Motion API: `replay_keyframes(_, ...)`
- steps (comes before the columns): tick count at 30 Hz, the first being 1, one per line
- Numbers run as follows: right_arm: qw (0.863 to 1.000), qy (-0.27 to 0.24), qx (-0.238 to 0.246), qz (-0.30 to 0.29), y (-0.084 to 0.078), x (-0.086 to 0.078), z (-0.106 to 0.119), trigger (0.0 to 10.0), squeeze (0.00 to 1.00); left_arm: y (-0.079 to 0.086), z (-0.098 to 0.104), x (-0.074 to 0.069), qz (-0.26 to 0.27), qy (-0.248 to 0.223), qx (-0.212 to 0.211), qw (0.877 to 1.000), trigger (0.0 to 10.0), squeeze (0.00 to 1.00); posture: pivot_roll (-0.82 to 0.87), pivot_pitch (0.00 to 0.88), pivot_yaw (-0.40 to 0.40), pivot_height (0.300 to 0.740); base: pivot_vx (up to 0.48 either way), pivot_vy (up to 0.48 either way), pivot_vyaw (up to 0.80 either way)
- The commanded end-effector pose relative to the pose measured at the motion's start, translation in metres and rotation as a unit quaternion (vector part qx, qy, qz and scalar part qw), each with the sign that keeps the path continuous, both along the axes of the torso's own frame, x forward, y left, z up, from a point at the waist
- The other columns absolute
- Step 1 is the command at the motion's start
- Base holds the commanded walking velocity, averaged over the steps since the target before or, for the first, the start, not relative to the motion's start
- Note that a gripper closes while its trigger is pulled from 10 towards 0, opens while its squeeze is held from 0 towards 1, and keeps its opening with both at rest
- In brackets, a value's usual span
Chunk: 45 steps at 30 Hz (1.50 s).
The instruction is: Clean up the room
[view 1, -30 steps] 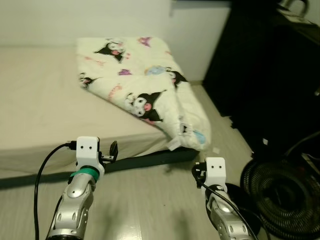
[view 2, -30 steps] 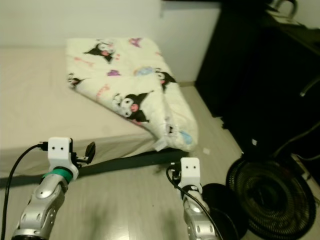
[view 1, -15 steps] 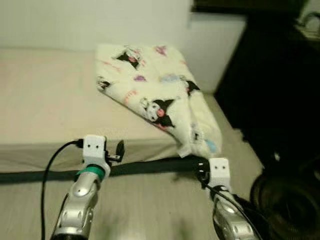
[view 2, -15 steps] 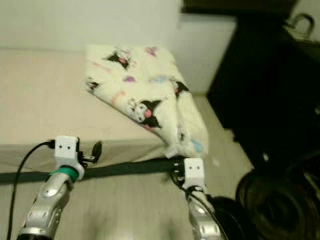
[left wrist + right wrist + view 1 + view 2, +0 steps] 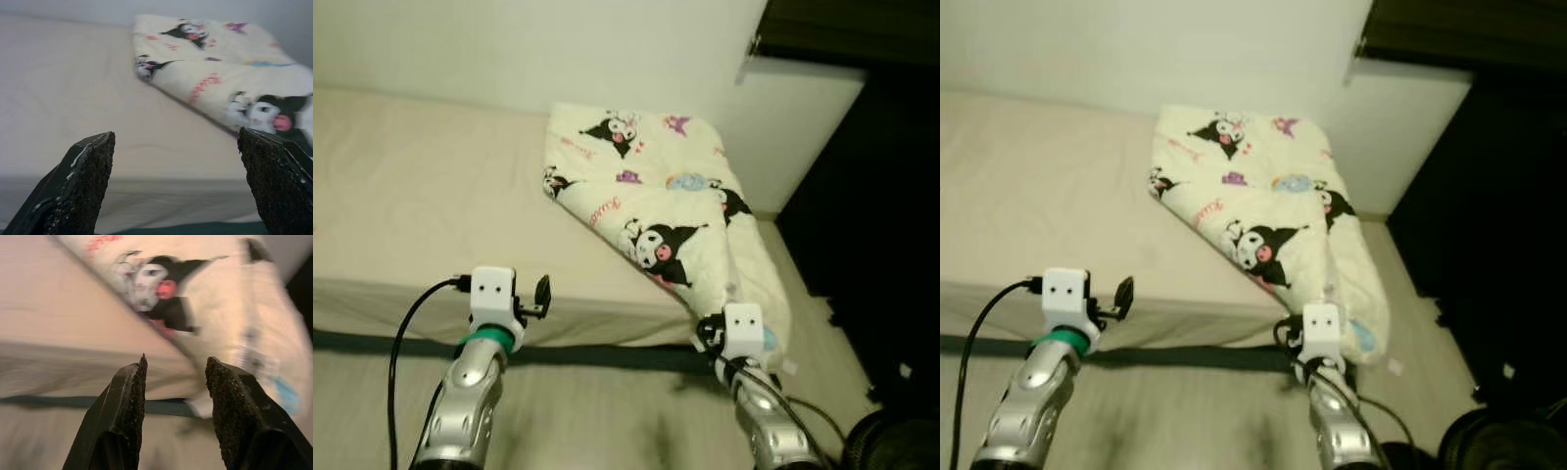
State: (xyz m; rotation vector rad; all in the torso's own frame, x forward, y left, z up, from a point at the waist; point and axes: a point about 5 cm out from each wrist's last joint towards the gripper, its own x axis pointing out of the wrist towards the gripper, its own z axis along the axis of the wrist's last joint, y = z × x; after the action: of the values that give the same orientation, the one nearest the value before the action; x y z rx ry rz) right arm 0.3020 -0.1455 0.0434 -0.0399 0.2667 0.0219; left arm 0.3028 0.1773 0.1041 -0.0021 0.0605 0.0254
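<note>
A cream blanket [image 5: 656, 201] printed with black cartoon figures lies folded on the right end of a low bed [image 5: 411, 215] with a beige sheet. One corner of the blanket hangs over the bed's edge towards the floor. My left gripper [image 5: 176, 181] hovers open in front of the mattress side, with the sheet and blanket beyond its fingers [image 5: 83, 186]. My right gripper [image 5: 176, 362] is open too, close to the hanging blanket corner [image 5: 259, 357], with nothing between its fingers [image 5: 129, 401]. Both arms [image 5: 470, 411] reach forward low over the floor.
A dark strip of bed base [image 5: 607, 354] runs along the floor under the mattress. A tall black cabinet [image 5: 891, 196] stands to the right. Part of a black fan [image 5: 896, 446] sits at the bottom right. A white wall [image 5: 558, 49] is behind the bed.
The whole picture has shifted: the camera has swung left, so the bed sits more centrally and the fan has slid mostly out. Both grippers have moved and turned too.
</note>
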Motion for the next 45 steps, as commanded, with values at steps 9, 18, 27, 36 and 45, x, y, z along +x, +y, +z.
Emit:
replay_keyframes(9, 1.0, 0.018, -0.003, -0.016, -0.0107, -0.0053, -0.0082, 10.0, 0.0, -0.008, -0.005, 0.0003, -0.012, 0.01, -0.007, 1.0, 10.0, 0.0, 0.09, 0.0, -0.025, 0.74, 0.347, 0.0, 0.0)
replay_keyframes(18, 1.0, 0.02, -0.002, -0.018, -0.0105, -0.0066, -0.0095, 10.0, 0.0, -0.0081, -0.0053, 0.0005, -0.014, 0.012, -0.008, 1.0, 10.0, 0.0, 0.09, 0.0, -0.023, 0.74, 0.349, 0.0, 0.0)
replay_keyframes(27, 1.0, 0.019, -0.001, -0.015, -0.0097, -0.0056, -0.0089, 10.0, 0.0, -0.0076, -0.0058, -0.0003, -0.013, 0.013, -0.008, 1.0, 10.0, 0.0, 0.09, 0.0, -0.026, 0.74, 0.337, 0.0, 0.0)
replay_keyframes(36, 1.0, 0.019, -0.001, -0.016, -0.0098, -0.0067, -0.0094, 10.0, 0.0, -0.0083, -0.0054, -0.0008, -0.013, 0.009, -0.008, 1.0, 10.0, 0.0, 0.09, 0.0, -0.023, 0.74, 0.257, 0.0, 0.0)
replay_keyframes(45, 1.0, 0.019, -0.001, -0.018, -0.0104, -0.0069, -0.0099, 10.0, 0.0, -0.0051, -0.006, 0.0003, -0.003, 0.013, 0.006, 1.0, 10.0, 0.0, 0.09, 0.0, -0.022, 0.74, 0.0, 0.0, 0.0)
